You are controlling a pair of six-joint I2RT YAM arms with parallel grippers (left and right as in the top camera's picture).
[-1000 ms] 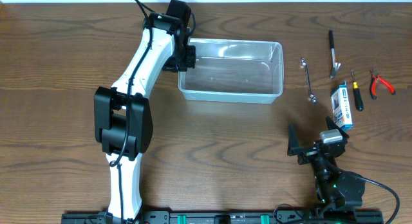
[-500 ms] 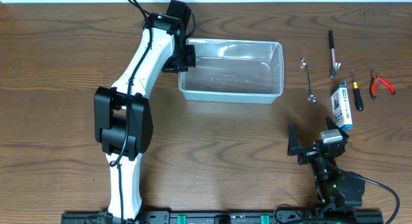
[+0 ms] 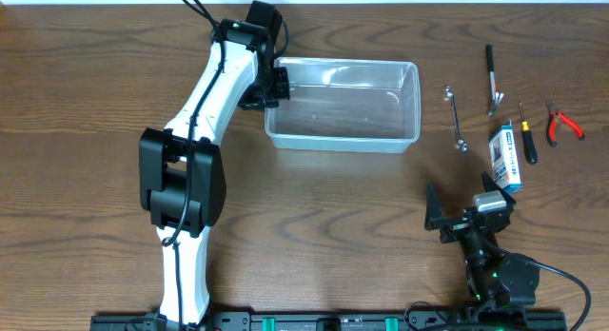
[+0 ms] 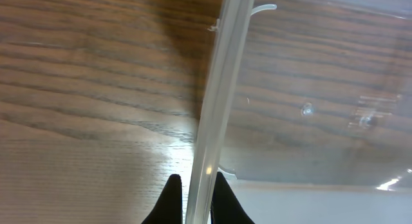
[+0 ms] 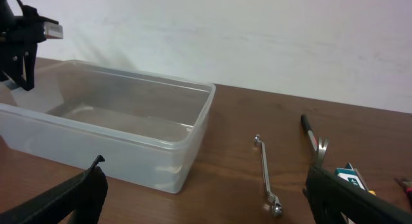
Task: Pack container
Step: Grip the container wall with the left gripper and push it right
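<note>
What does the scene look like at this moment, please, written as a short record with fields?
Container: clear tub, upright on the table, nothing inside
Left gripper: shut on the container's rim, at the short wall on the robot's left
Right gripper: open, holding nothing, low at the near right of the table
Loose items right of the container: wrench, black-handled forked tool, screwdriver, red pliers, blue-and-white box
Packed so far: nothing

Left hand (image 3: 273, 84) on container (image 3: 343, 133) left rim; wrench (image 3: 456, 119), pliers (image 3: 563, 125), perhaps screwdriver (image 3: 526, 138), lie right of container.
</note>
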